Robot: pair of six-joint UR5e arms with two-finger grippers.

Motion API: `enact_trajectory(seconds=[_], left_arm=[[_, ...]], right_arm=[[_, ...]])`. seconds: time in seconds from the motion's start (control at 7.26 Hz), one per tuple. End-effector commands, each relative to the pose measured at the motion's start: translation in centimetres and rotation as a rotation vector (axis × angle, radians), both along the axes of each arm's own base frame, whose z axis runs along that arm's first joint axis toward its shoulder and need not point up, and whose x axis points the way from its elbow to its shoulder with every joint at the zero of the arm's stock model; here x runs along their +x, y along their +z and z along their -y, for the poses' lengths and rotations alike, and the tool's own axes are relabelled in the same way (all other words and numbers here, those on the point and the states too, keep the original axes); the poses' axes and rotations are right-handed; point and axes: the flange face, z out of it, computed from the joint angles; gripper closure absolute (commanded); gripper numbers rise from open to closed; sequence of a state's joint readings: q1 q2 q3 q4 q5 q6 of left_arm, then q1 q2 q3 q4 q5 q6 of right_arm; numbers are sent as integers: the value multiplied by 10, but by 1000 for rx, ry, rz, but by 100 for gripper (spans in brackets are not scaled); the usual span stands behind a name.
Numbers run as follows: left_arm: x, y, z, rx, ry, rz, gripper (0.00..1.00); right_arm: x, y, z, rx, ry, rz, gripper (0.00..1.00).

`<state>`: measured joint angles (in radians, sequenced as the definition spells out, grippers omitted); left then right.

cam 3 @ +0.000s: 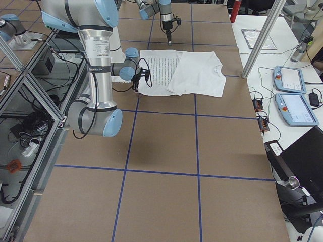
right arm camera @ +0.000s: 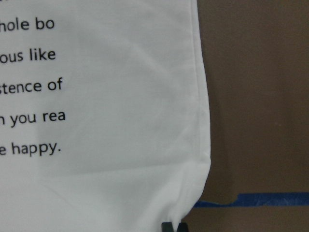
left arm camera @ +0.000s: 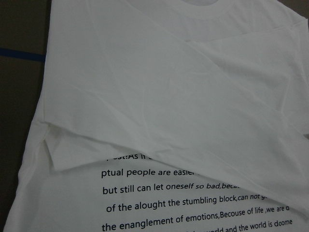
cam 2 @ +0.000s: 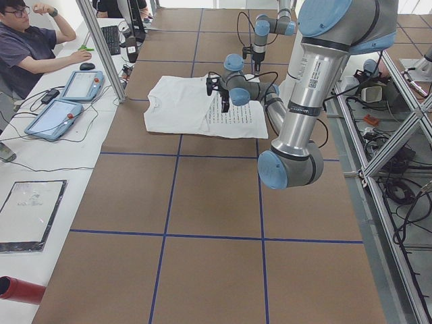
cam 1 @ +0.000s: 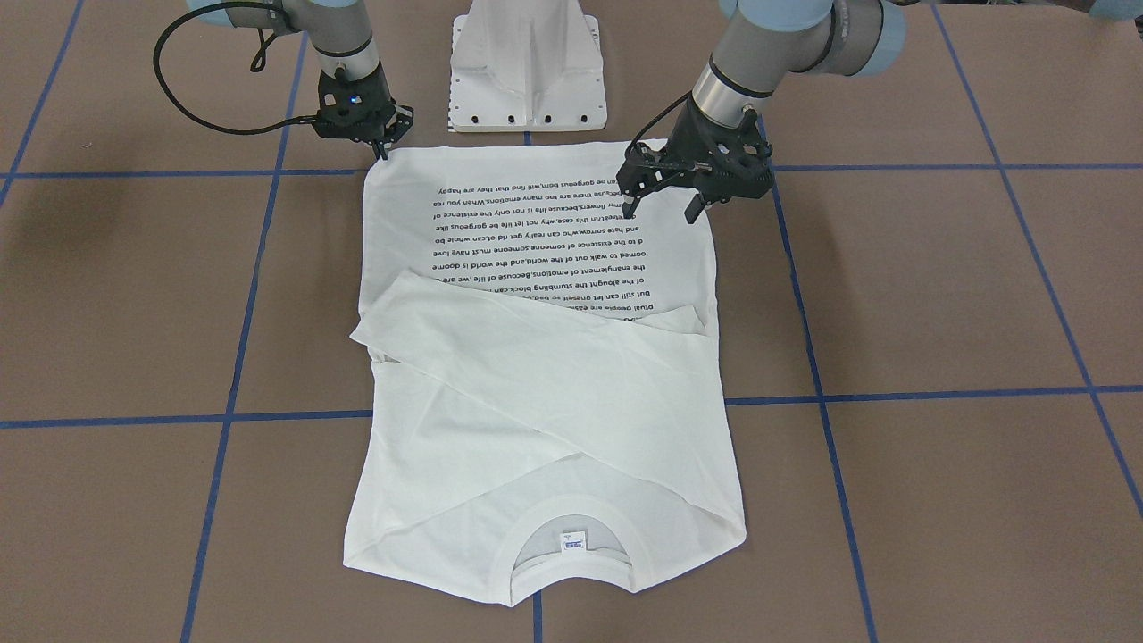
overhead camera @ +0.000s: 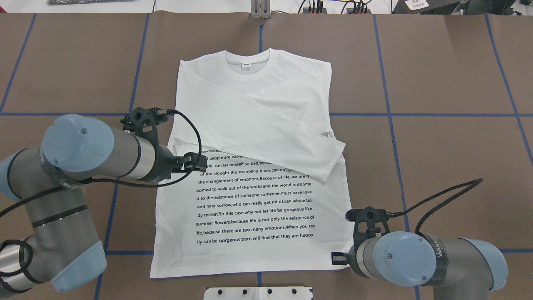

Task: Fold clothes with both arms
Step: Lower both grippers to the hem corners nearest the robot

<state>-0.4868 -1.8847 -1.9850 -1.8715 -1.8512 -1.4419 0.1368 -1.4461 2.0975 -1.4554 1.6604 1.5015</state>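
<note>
Nearest the robot, the right gripper [cam 1: 382,148] sat low at the right hem corner of the shirt [overhead camera: 175,237], its jaws clenched on the cloth there. The shirt lay flat on the table [overhead camera: 437,146], hem toward the robot. Further out, the left gripper [cam 1: 660,212] hovered above the shirt's left edge, jaws released, holding nothing. Beyond the text [overhead camera: 254,204], a sleeve [overhead camera: 287,141] lay folded slantwise across the chest. Farthest was the collar [overhead camera: 250,76] with its label [overhead camera: 247,64].
</note>
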Motion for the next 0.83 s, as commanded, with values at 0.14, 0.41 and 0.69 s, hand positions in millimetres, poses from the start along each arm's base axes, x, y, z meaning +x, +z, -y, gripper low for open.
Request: enact_trajectory(seconds=[0.14, 0.41, 0.69], left_arm=[[36, 54, -81, -127, 23, 92, 2], [46, 86, -123, -155, 24, 156, 2], [54, 92, -147, -171, 46, 169, 4]], right_arm=[[-2, -10, 1, 9, 4, 21, 100], [12, -34, 0, 16, 7, 74, 100], [17, -39, 7, 17, 21, 85, 100]])
